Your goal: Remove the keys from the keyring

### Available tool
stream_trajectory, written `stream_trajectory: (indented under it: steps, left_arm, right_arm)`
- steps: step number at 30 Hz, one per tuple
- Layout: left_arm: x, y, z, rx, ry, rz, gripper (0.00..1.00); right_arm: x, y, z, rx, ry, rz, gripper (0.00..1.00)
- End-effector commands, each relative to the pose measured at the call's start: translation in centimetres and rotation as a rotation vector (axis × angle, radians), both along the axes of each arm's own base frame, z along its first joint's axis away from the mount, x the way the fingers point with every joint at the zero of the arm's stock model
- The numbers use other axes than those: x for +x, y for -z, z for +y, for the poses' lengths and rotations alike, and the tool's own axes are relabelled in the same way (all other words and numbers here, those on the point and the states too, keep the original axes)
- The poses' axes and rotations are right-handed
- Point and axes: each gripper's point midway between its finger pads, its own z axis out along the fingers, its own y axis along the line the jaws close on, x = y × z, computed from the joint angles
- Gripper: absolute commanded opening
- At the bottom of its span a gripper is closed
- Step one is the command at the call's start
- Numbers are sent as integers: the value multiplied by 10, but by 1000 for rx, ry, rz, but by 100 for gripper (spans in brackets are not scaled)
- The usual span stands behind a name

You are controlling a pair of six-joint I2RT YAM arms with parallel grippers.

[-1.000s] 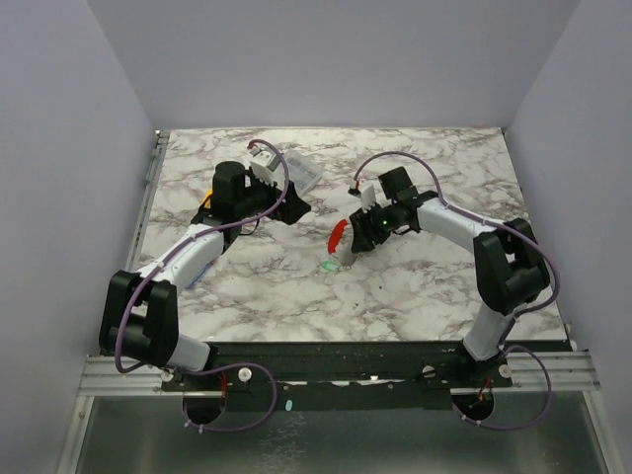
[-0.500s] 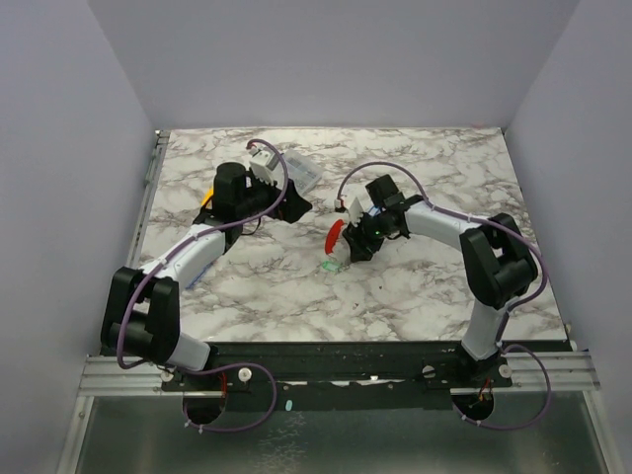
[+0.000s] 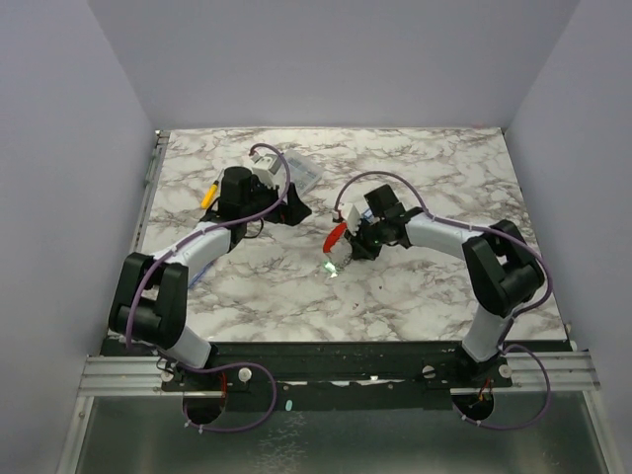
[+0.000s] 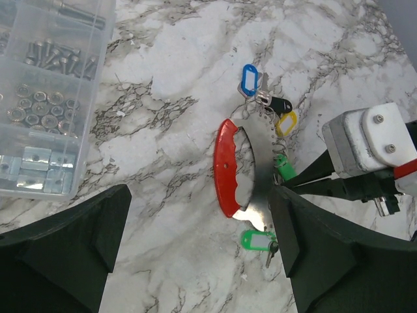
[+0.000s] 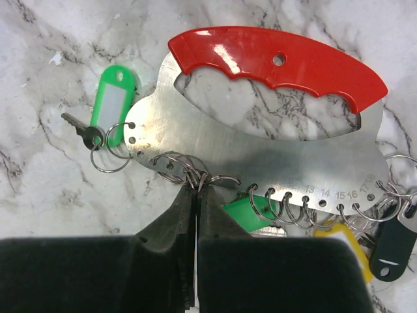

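Observation:
The keyring [image 5: 260, 156] is a flat silvery plate with a curved red grip [image 5: 280, 59] and a row of small wire rings along its edge. It lies flat on the marble. The keys hang from those rings with a green tag [image 5: 114, 98], a yellow one [image 5: 339, 238] and a black one [image 5: 391, 248]. My right gripper [image 5: 197, 189] is shut, its tips pinched on a cluster of the small rings. In the left wrist view the keyring [image 4: 228, 169] lies between and beyond my open left gripper [image 4: 202, 261], with a blue tag [image 4: 248, 79] at its far end. The top view shows the red grip [image 3: 336, 237], my right gripper [image 3: 346, 251] and my left gripper [image 3: 294, 209].
A clear plastic box [image 4: 45, 98] of screws and nuts stands left of the keyring, also at the back of the table [image 3: 301, 170]. A yellow-handled screwdriver [image 3: 209, 193] lies behind the left arm. Walls close in the table on three sides.
My right gripper has come down to the keyring's edge and shut on its small rings. The left arm has swung slightly, staying open.

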Motion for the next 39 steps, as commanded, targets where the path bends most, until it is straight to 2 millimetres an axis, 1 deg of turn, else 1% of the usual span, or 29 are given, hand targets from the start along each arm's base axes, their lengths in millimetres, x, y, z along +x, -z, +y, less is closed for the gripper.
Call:
stream_trajectory:
  steps: [1,4,6,10,15,20,25,32,39]
  left_arm:
    - [-6,24,-3,-4,7,71,95]
    - [-11,35,-8,-21,33,119,96]
    - [-15,41,-12,-38,55,154,96]
    - [-20,54,-18,-76,74,220,97]
    - [-28,55,-31,-171,118,286,97]
    - [-37,53,-43,-300,145,376,97]
    - [-41,57,-47,-391,114,440,99]
    - [-37,65,-56,-475,62,577,99]
    - [-35,58,-63,-589,55,659,99]
  right_arm:
    - [-11,-5,-4,0,14,-26,1]
    - [1,-32,4,86,58,-120,1]
    - [6,-46,7,126,73,-168,1]
    - [12,-63,8,170,86,-247,1]
    - [16,-82,8,227,89,-342,1]
    - [19,-92,11,260,100,-372,1]
    - [20,-99,15,297,109,-383,1]
    - [24,-112,21,347,125,-399,1]
    - [28,-123,30,400,128,-402,1]
